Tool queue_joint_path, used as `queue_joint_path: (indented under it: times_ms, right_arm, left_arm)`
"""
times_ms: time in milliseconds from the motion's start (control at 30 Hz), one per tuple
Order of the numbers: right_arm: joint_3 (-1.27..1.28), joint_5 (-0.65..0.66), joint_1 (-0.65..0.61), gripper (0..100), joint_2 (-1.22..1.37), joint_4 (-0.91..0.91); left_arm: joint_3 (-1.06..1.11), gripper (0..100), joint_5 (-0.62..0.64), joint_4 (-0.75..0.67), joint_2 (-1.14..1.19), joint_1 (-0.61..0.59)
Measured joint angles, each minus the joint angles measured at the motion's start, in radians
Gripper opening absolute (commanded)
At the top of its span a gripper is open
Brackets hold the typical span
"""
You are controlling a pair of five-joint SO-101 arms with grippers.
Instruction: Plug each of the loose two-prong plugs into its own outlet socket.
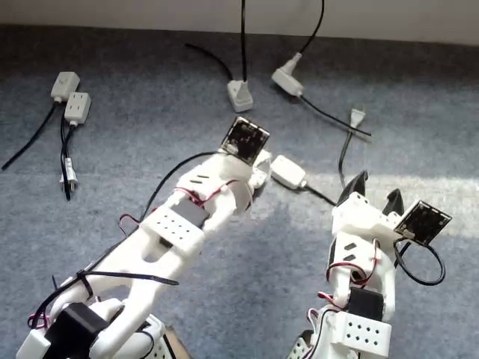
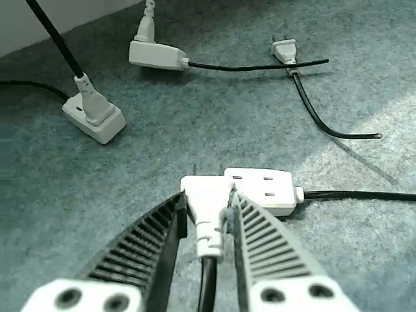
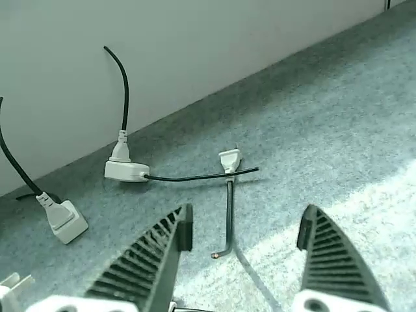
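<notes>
My left gripper (image 2: 208,201) is shut on a white two-prong plug (image 2: 203,224). Its two prongs stick out bare, right beside a white outlet socket (image 2: 263,192) lying on the grey carpet. In the high view this gripper (image 1: 260,170) hovers near the same socket (image 1: 287,173) at mid-table. A second loose white plug (image 3: 230,159) on a black cord lies farther back, also seen as the loose plug (image 1: 357,117). My right gripper (image 3: 248,218) hovers open above the carpet with nothing between its fingers, short of that plug; from above it is the right gripper (image 1: 374,193).
Two sockets with plugs in them lie at the back, a block socket (image 1: 239,93) and a flat socket (image 1: 287,80). At the far left sit two more sockets (image 1: 71,97) with black cords trailing. A wall (image 3: 162,52) borders the carpet behind.
</notes>
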Motion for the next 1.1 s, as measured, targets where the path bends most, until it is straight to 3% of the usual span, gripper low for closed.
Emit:
queue_joint_path:
  times_ms: [267, 500, 800, 1100]
  right_arm:
    - [0.002, 0.000, 0.000, 26.0, 0.000, 0.000]
    - [0.002, 0.000, 0.000, 26.0, 0.000, 0.000]
    - [0.002, 0.000, -0.015, 26.0, 0.000, 0.000]
    - [0.002, 0.000, -0.015, 25.9, 0.000, 0.000]
  left_arm:
    - [-0.189, 1, -0.361, 0.176, 0.006, 0.014]
    - [-0.390, 1, -0.732, 0.324, 0.245, 0.048]
    - [-0.872, 1, -0.933, 0.657, 0.489, 0.048]
    - [-1.356, 1, -1.197, 1.089, 0.790, 0.048]
